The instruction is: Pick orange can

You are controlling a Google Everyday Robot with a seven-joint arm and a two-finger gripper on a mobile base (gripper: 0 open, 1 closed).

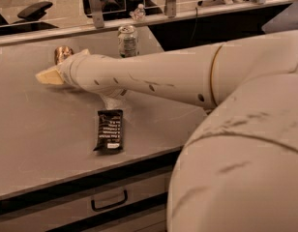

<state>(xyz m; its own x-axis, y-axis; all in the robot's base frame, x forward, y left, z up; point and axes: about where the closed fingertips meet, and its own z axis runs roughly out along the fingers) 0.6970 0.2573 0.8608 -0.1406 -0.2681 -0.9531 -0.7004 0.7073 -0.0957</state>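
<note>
The orange can (63, 53), copper-coloured with a silver top, stands at the far left of the grey table (28, 139). Only its upper part shows, because my arm's wrist covers its lower part. My gripper (48, 76) shows as a cream-yellow tip at the end of the white arm. It lies just in front of the can and a little to its left, low over the table. Nothing shows in its grasp.
A white-and-green can (127, 40) stands behind the arm, right of the orange can. A black snack bar (109, 130) lies flat near the table's front edge. A small water bottle (138, 12) stands on the far ledge. A drawer with a handle (109, 203) is below the table.
</note>
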